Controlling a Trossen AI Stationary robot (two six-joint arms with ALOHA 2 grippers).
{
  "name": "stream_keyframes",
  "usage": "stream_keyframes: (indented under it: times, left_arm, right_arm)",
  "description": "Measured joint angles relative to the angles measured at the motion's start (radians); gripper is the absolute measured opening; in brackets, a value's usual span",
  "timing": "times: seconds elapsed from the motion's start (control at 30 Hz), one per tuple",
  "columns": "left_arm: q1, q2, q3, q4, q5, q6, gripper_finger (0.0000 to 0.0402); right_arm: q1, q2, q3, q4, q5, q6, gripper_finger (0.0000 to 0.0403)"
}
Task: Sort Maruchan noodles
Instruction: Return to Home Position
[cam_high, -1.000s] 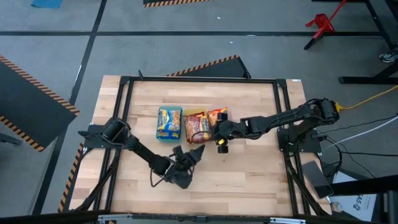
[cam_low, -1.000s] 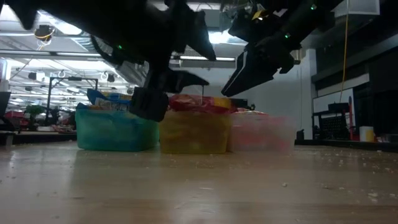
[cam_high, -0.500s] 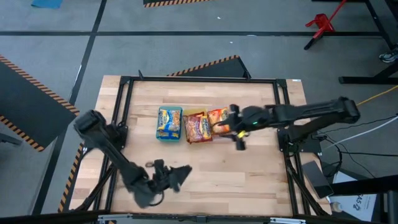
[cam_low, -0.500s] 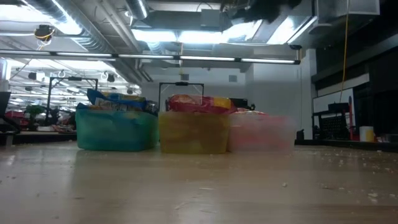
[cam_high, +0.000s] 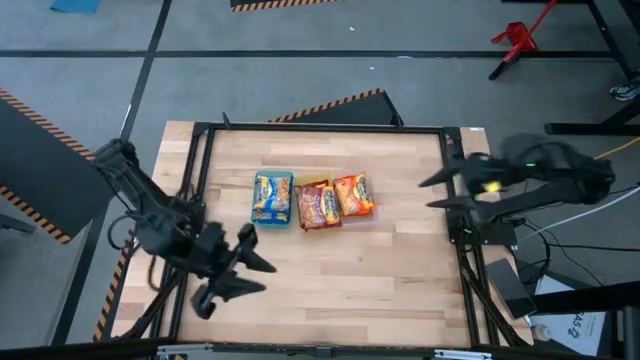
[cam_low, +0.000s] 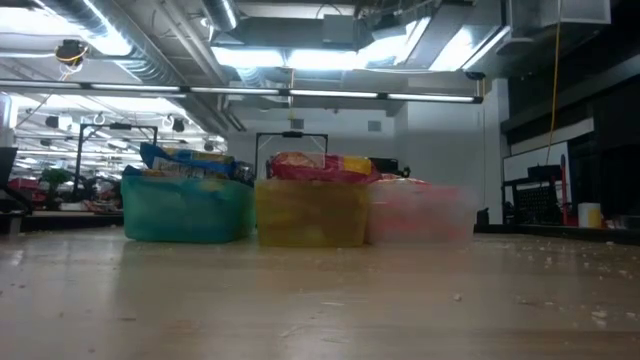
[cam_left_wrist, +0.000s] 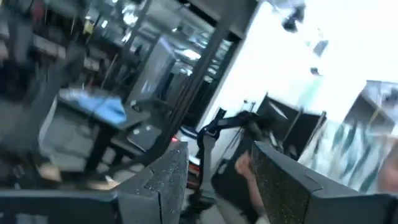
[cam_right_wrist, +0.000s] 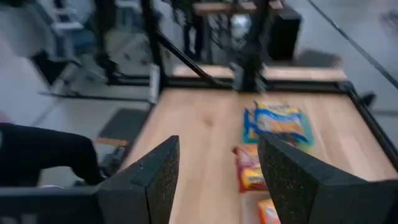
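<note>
Noodles fill three trays mid-table; left gripper over the table's left side, right gripper at its right edge, both part open, empty

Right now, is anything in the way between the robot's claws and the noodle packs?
No, nothing visible. Only bare table lies between the noodle packs in their trays and the open left gripper and right gripper near its edges.

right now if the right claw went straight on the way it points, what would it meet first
Probably nothing close, passing above the noodle packets; the open right claw sits high, so depth is unclear.
</note>
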Motion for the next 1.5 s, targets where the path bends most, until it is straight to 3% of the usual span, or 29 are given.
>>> stream_keyframes:
  times: [0.1, 0.2, 0.33, 0.43, 0.63, 0.77, 0.93, 1.17, 1.37, 1.5]
  left_arm:
    - [-0.015, -0.063, 0.0, -0.123, 0.031, 0.192, 0.0171]
    - [0.011, -0.16, -0.001, -0.282, 0.097, 0.184, 0.0171]
    - [0.063, -0.259, -0.073, -0.338, 0.224, 0.201, 0.0171]
    - [0.095, -0.337, -0.207, -0.251, 0.304, 0.206, 0.0171]
    - [0.127, -0.476, -0.626, 0.145, 0.33, 0.144, 0.0171]
    - [0.128, -0.556, -0.867, 0.435, 0.33, 0.129, 0.0171]
    - [0.127, -0.642, -1.088, 0.655, 0.34, 0.114, 0.0171]
    - [0.127, -0.691, -1.087, 0.548, 0.394, 0.181, 0.0171]
    - [0.127, -0.69, -1.086, 0.433, 0.455, 0.213, 0.0171]
    - [0.127, -0.69, -1.086, 0.404, 0.455, 0.275, 0.0171]
  right_arm:
    - [0.0, -0.141, -0.067, 0.027, -0.006, 0.004, 0.0207]
    - [0.0, -0.314, -0.196, 0.143, 0.0, 0.034, 0.0207]
    - [0.0, -0.509, -0.416, 0.291, -0.037, 0.12, 0.0207]
    - [0.0, -0.629, -0.575, 0.39, -0.034, 0.197, 0.0207]
    - [0.0, -0.809, -0.834, 0.558, -0.031, 0.303, 0.0207]
    - [0.0, -0.809, -0.897, 0.57, -0.021, 0.325, 0.0207]
    - [0.0, -0.813, -0.933, 0.577, 0.019, 0.29, 0.0207]
    - [0.0, -0.813, -1.052, 0.611, 0.064, 0.292, 0.0207]
    - [0.0, -0.813, -1.255, 0.848, 0.048, 0.289, 0.0207]
    - [0.001, -0.803, -1.263, 0.804, 0.065, 0.304, 0.0207]
